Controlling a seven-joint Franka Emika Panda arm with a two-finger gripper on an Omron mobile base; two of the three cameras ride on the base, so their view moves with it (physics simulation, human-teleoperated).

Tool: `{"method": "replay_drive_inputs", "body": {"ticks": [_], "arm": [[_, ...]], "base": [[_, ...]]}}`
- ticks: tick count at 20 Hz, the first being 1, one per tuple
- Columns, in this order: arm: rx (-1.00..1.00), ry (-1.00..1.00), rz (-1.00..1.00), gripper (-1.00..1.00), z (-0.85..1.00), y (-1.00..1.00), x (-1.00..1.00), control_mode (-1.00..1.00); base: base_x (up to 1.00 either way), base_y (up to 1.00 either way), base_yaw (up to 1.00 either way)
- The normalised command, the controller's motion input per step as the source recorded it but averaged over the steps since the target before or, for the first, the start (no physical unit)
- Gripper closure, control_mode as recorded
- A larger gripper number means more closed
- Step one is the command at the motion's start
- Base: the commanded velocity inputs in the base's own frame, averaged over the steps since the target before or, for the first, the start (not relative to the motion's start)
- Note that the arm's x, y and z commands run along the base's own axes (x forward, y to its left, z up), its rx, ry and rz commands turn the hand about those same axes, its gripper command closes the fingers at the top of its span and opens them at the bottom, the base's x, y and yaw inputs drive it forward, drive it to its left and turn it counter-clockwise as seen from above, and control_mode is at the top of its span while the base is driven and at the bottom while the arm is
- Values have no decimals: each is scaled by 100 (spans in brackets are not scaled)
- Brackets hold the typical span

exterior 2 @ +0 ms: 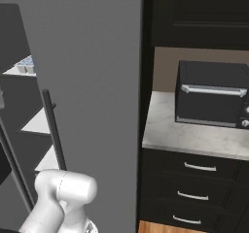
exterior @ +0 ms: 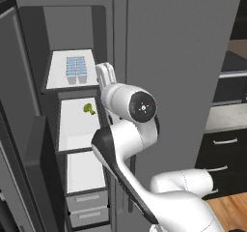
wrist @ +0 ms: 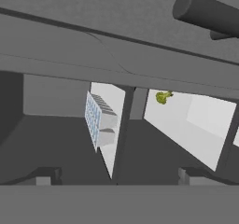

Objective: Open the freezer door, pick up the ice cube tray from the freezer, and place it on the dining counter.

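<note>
The freezer door (exterior: 17, 105) stands swung wide open at the left. Inside the freezer (exterior: 79, 129), the white ice cube tray (exterior: 76, 66) with pale blue cubes rests on the top white shelf. The hand view, rolled sideways, shows the ice cube tray (wrist: 99, 119) at centre left. A corner of the ice cube tray (exterior 2: 25, 64) peeks past the plain door. My gripper (wrist: 116, 177) is open, its fingertips (wrist: 44, 177) wide apart with nothing between them. It hovers just outside the freezer's right edge, level with the top shelf and short of the tray.
A green broccoli piece (exterior: 89, 108) lies on the second shelf. Grey drawers (exterior: 87, 202) fill the freezer's bottom. The plain fridge door (exterior 2: 92, 106) with its dark bar handle (exterior 2: 52, 130) stands shut close to my hand's right. A black oven (exterior 2: 211, 93) sits on a side counter (exterior 2: 194, 137).
</note>
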Motion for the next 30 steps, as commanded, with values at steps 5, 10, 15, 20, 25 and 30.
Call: {"method": "replay_drive_inputs", "body": {"ticks": [5, 10, 15, 20, 25, 30], "arm": [[0, 0, 0, -100, 0, 0, 0, -100], [0, 0, 0, -100, 0, 0, 0, -100], [0, 0, 0, -100, -2, 6, 0, 100], [0, 0, 0, -100, 0, 0, 0, 100], [0, 0, 0, -100, 0, 0, 0, 100], [0, 0, 0, -100, 0, 0, 0, 100]], "base": [[0, 0, 0], [0, 0, 0], [0, 29, 0], [4, 58, 0], [6, 13, 0], [15, -4, 0]]}}
